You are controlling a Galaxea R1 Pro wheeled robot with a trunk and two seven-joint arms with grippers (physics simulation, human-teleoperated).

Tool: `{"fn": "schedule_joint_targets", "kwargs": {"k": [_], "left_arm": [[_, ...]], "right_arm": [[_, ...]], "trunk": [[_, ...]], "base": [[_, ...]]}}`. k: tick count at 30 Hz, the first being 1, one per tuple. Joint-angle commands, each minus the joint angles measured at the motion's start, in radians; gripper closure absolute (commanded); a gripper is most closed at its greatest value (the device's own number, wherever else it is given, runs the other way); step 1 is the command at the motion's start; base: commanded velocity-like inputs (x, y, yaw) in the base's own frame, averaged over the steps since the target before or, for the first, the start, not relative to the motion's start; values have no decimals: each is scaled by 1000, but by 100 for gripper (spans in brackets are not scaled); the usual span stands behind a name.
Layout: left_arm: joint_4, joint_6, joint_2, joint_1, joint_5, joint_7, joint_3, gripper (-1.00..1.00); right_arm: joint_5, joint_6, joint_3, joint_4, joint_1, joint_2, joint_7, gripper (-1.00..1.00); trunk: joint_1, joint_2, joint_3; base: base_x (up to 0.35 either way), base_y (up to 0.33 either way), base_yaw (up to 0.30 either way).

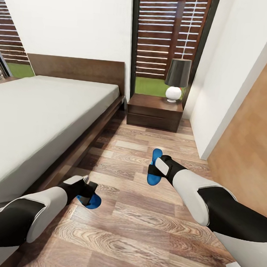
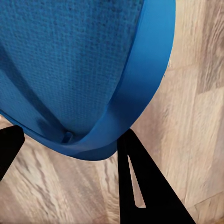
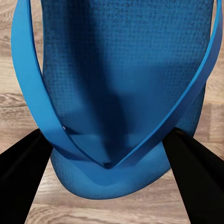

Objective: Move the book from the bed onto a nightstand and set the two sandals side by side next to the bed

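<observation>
L gripper (image 1: 87, 190) pinches one blue flip-flop (image 1: 90, 201) beside bed (image 1: 39, 116); R gripper (image 1: 157, 168) jaws clamp other flip-flop (image 1: 154, 171) above plank floor (image 1: 136, 220).

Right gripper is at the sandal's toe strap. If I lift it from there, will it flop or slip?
Likely light and bendy: the right sandal looks like thin foam, its strap a narrow band. Held by the right gripper there, its heel probably sags. The textured sole suggests little slipping.
</observation>
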Motion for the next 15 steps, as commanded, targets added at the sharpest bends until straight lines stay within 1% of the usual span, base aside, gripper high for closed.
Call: {"fn": "schedule_joint_targets", "kwargs": {"k": [1, 8, 12, 15], "left_arm": [[1, 3, 0, -1, 6, 3, -9, 100], [12, 0, 1, 0, 7, 2, -7, 100], [17, -34, 1, 0, 7, 2, -7, 100], [22, -55, 0, 1, 8, 5, -7, 100]], "right_arm": [[-11, 5, 9, -2, 0, 0, -6, 100], [-11, 5, 10, -2, 0, 0, -6, 100], [-12, 5, 10, -2, 0, 0, -5, 100], [-12, 5, 10, -2, 0, 0, -4, 100]], "trunk": [[0, 0, -1], [0, 0, -1], [0, 0, -1], [1, -1, -12]], "base": [[0, 0, 0], [0, 0, 0], [0, 0, 0], [0, 0, 0]]}}
